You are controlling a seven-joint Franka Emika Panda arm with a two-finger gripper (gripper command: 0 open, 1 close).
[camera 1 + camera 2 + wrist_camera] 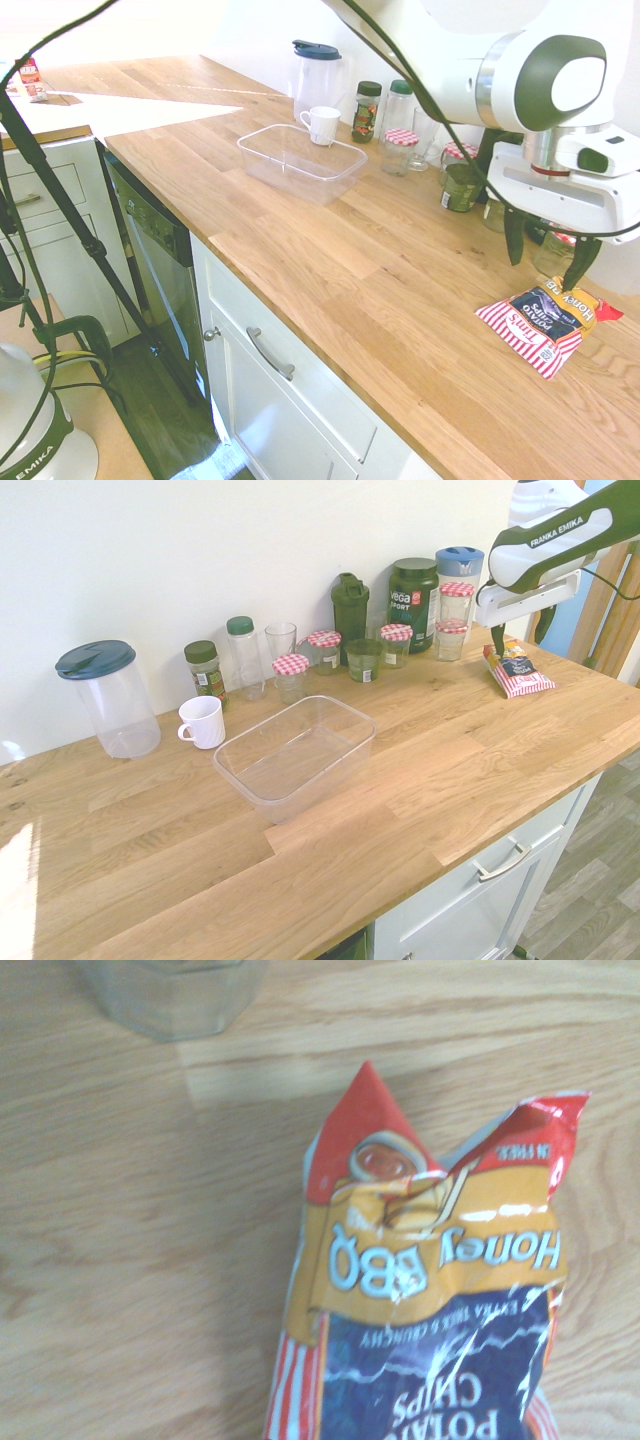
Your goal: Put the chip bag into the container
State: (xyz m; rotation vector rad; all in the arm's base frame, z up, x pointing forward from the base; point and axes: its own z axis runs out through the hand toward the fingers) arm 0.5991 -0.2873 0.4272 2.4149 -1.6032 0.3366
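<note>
Here the bag [545, 317] lies flat on the counter [330, 260], near its far end, striped end toward the counter's front edge, orange end with red tip toward the jars. The gripper [546, 261] hangs above the bag, pointing steeply down, fingers spread wide, nothing between them. No contact with the bag visible. In the second exterior view the gripper [519, 638] is partly cut by the arm's white shell; only the dark fingers show clearly, one on each side of the bag's [518, 670] far end.

The tub [301, 160] sits empty, well apart from the bag, just beside a white mug [322, 124]. Its clear walls are hard to trace against the wood; the rim reads best.

Wrist view: the bag [430, 1300] fills the lower right, print upside down, "Honey BBQ" legible, the lower lettering cut by the frame edge. A glass base [170, 995] shows at the top, out of focus; which jar it is cannot be told.

Along the wall: a lidded pitcher [107, 697], a spice jar [205, 672], a clear bottle [243, 656], a glass [281, 643], several checked-lid jars [291, 676], a dark shaker [350, 607], and a dark canister [413, 602]. In the first exterior view the arm hides most of the dark shaker and canister.
</note>
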